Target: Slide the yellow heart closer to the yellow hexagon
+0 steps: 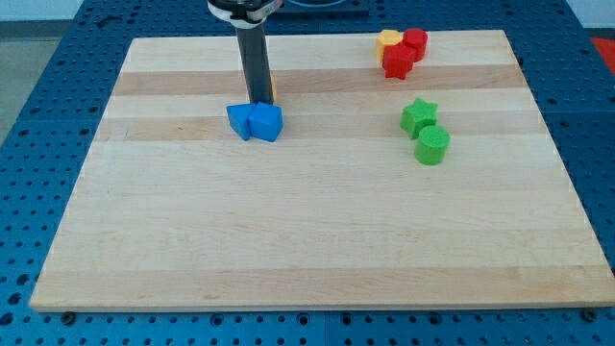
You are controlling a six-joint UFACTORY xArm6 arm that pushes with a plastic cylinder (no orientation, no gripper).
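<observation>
The yellow hexagon lies near the view's top right, touching a red cylinder and a second red block. My dark rod comes down at the view's top centre-left, and my tip rests just above two blue blocks. A thin sliver of the yellow heart shows at the rod's right edge. The rod hides most of it, so its shape cannot be made out. My tip is right beside the yellow heart.
Two blue blocks sit side by side, touching, right below my tip. A green star and a green cylinder lie at the right. The wooden board sits on a blue perforated table.
</observation>
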